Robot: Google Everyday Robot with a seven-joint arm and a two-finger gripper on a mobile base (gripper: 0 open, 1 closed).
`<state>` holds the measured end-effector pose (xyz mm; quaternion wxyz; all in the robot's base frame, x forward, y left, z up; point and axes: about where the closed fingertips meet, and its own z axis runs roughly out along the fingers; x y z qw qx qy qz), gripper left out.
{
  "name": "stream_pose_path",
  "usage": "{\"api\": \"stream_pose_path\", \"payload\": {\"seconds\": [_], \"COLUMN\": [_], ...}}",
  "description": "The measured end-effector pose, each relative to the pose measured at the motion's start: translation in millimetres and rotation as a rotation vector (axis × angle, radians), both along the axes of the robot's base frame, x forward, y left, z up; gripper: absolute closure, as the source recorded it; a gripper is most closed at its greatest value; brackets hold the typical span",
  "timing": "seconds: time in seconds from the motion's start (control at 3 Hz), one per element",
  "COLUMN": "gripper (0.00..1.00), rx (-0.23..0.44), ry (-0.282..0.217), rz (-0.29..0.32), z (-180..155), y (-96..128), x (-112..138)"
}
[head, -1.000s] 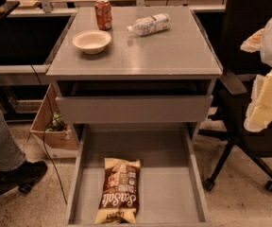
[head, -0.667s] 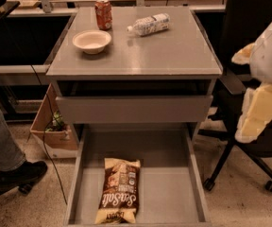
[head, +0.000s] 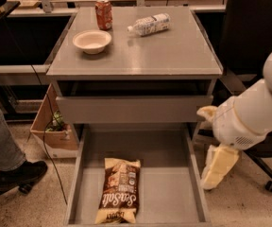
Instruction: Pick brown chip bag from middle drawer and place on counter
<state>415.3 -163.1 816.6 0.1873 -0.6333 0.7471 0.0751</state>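
The brown chip bag (head: pixel 119 191) lies flat on the floor of the open middle drawer (head: pixel 169 188), left of centre near the front, with its pale yellow band toward me. The counter (head: pixel 140 51) is the grey cabinet top above. My gripper (head: pixel 213 141) hangs on the white arm (head: pixel 249 112) just outside the drawer's right wall, above and to the right of the bag. It is open and empty, with one cream finger (head: pixel 219 167) pointing down and the other (head: pixel 206 111) higher up.
On the counter stand a red soda can (head: pixel 104 13) and a white bowl (head: pixel 92 40), and a clear plastic bottle (head: pixel 149 23) lies on its side. The drawer above (head: pixel 133 108) is slightly open. A cardboard box (head: pixel 55 129) and a person's leg (head: pixel 4 145) are on the left, a black office chair (head: pixel 256 37) on the right.
My arm and gripper have moved left and down, from beside the counter's right edge to beside the open drawer's right wall. The bag and counter items have not moved.
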Motion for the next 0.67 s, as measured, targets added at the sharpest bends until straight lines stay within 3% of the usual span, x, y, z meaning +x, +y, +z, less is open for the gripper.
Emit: {"api": "stream_pose_path", "payload": {"seconds": [0.33, 0.67], "gripper": [0.0, 0.0], "rx": [0.116, 0.117], "ry": [0.047, 0.048], "rz": [0.041, 0.04], "z": [-80.1, -80.6], "y": [36.7, 37.1], "x": [-11.3, -11.4]}}
